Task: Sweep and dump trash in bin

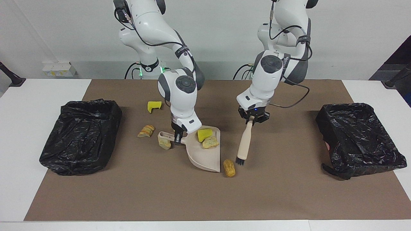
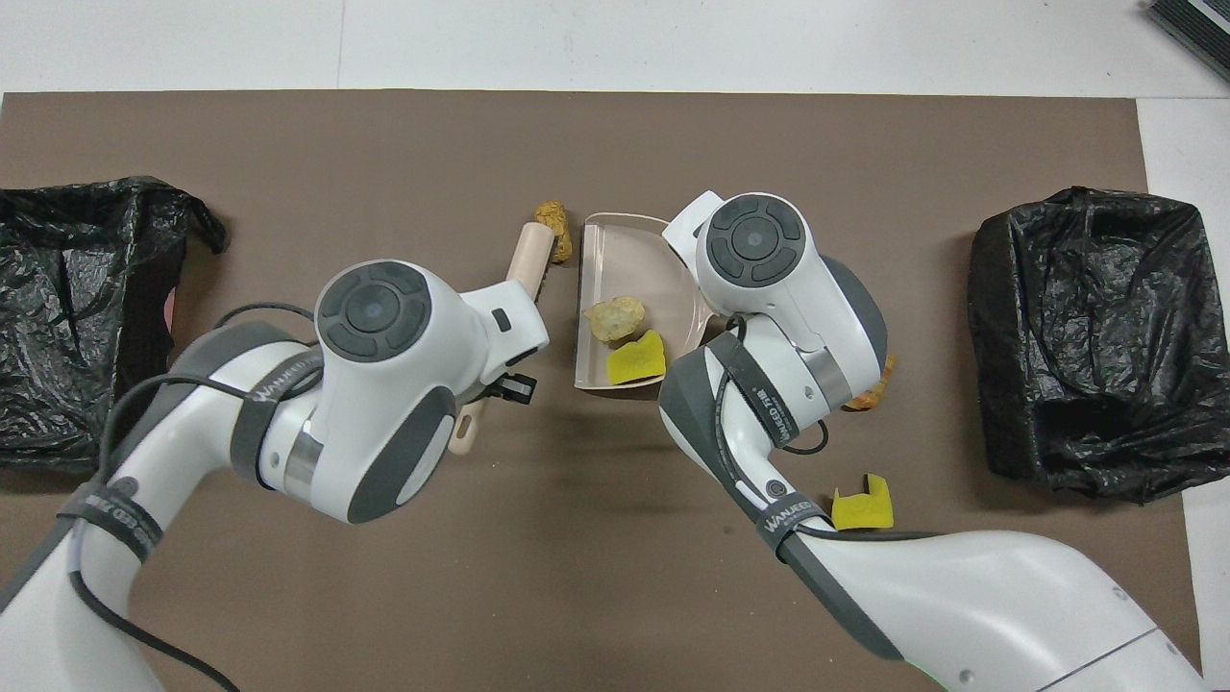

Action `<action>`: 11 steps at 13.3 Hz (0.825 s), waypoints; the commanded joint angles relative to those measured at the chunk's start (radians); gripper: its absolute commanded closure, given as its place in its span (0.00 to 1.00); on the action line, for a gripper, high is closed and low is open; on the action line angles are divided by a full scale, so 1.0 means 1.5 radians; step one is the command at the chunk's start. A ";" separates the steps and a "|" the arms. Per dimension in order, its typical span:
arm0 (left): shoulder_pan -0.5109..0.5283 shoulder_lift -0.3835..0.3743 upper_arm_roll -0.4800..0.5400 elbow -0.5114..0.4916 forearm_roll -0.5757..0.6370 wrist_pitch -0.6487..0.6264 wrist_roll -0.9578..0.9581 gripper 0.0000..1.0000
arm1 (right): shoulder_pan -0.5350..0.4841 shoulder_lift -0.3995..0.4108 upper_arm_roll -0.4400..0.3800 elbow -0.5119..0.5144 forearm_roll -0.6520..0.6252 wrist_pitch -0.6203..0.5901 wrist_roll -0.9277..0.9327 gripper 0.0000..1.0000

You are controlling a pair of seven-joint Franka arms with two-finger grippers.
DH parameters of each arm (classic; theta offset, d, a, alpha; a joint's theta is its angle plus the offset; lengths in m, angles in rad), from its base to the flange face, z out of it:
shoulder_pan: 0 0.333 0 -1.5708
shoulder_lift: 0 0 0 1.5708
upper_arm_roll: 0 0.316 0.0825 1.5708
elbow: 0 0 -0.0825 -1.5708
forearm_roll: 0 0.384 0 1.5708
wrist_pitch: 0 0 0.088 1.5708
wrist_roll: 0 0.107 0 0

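Note:
My right gripper point(image 1: 178, 136) is shut on the handle of the beige dustpan point(image 1: 205, 157), which lies on the brown mat; the pan also shows in the overhead view point(image 2: 653, 259). A yellow wedge point(image 1: 204, 133) and a tan lump point(image 1: 210, 142) lie in the pan. My left gripper point(image 1: 253, 117) is shut on the beige brush point(image 1: 245, 139), which is tilted, bristles down beside a tan lump point(image 1: 229, 167) at the pan's open edge. Loose trash lies by the pan's handle point(image 1: 164, 143). An orange lump point(image 1: 146, 131) and a yellow piece point(image 1: 154, 106) lie toward the right arm's end.
A black-lined bin point(image 1: 82, 134) stands at the right arm's end of the mat and another black-lined bin point(image 1: 358, 138) at the left arm's end. The brown mat point(image 1: 205, 199) covers the middle of the white table.

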 commanded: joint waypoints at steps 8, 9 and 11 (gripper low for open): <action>-0.019 0.176 -0.012 0.138 0.091 -0.061 0.068 1.00 | -0.019 0.008 0.006 0.001 0.055 -0.009 -0.013 1.00; -0.026 0.155 -0.014 0.127 0.080 -0.076 0.065 1.00 | -0.019 0.008 0.006 0.001 0.055 -0.009 -0.008 1.00; -0.049 0.117 -0.014 0.081 0.050 -0.091 0.057 1.00 | -0.018 0.008 0.006 -0.001 0.055 -0.009 -0.003 1.00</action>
